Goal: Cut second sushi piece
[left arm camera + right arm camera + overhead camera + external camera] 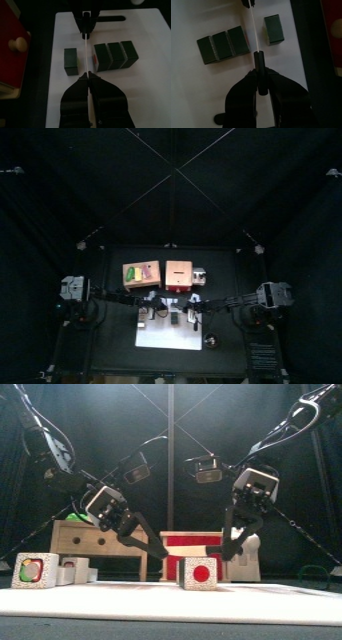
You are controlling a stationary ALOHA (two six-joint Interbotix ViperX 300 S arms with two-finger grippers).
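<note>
The sushi roll (115, 55) lay on a white cutting board (147, 30) at the middle of the left wrist view, a dark block showing three joined segments. One cut piece (71, 61) sat apart from it, to the left in that frame. Between the two ran a knife blade (87, 50), seen edge-on, reaching from one gripper to the other; it stood just beside the roll's cut end, and whether it touched could not be told.

The left gripper (87, 76) rose from the bottom of its frame with its jaws closed together on the near end of the blade. The right gripper (259, 85) likewise had its jaws clamped around a small dark handle at its end of the knife. In the right wrist view the roll appeared in the left half and the lone piece at upper centre.

In the front view both arms slanted down toward the picture's middle, over the counter (160, 606). A red box (191, 544) stood at centre behind them, and a wooden box (96, 539) at left.
</note>
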